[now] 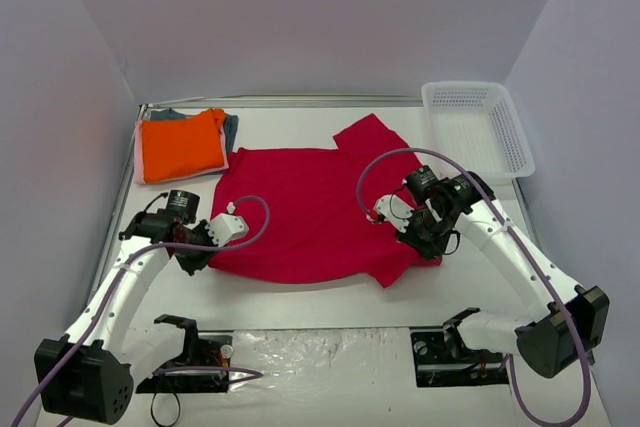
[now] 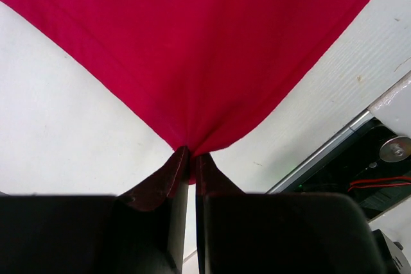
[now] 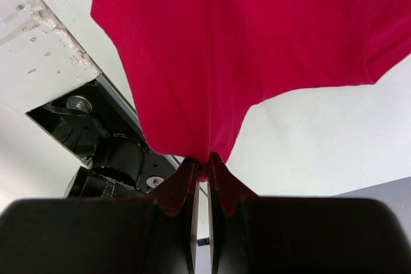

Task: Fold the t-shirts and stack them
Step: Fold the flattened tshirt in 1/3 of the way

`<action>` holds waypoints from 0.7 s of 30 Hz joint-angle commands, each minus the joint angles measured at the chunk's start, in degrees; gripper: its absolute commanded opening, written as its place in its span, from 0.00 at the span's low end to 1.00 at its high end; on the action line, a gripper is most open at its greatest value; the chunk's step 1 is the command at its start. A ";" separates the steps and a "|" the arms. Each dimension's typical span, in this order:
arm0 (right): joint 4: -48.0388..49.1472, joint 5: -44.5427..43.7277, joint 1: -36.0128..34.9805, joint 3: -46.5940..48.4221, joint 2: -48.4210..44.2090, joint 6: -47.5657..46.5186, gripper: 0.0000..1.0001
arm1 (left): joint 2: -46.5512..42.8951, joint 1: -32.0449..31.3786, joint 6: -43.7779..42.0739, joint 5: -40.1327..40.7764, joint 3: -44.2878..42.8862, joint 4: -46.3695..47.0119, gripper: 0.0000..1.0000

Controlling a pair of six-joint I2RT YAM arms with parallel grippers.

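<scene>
The crimson-red t-shirt (image 1: 305, 212) lies spread on the white table in the top view. My left gripper (image 1: 198, 259) is shut on its near left corner; the left wrist view shows the red cloth (image 2: 192, 56) pinched between the fingertips (image 2: 172, 174). My right gripper (image 1: 432, 247) is shut on the shirt's near right corner, and the right wrist view shows the cloth (image 3: 225, 49) hanging from the fingertips (image 3: 221, 181). A folded orange shirt (image 1: 181, 144) lies on a pale pink one (image 1: 139, 160) and a grey-blue one (image 1: 230, 128) at the back left.
A white mesh basket (image 1: 477, 127) stands at the back right. The arm bases (image 1: 190, 352) sit on a foil-covered strip at the near edge. Grey walls close in the table on three sides.
</scene>
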State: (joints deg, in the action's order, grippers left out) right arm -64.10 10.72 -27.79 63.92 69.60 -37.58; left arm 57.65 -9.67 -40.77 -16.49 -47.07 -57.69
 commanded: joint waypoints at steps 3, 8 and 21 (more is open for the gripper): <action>-1.83 -2.54 1.42 4.98 2.73 -1.00 0.00 | 0.45 -0.26 -0.63 0.93 -1.09 1.17 0.04; -0.33 -3.95 2.39 9.46 7.73 -1.61 0.00 | 2.47 -0.26 0.60 3.83 -3.46 3.99 0.02; 0.99 -5.01 5.99 23.96 23.20 -4.16 0.00 | 11.34 0.00 -0.44 7.17 -7.60 7.77 0.02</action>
State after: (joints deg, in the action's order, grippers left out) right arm -61.04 7.27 -22.68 84.62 90.91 -40.45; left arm 67.79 -9.69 -40.38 -10.85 -51.92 -50.85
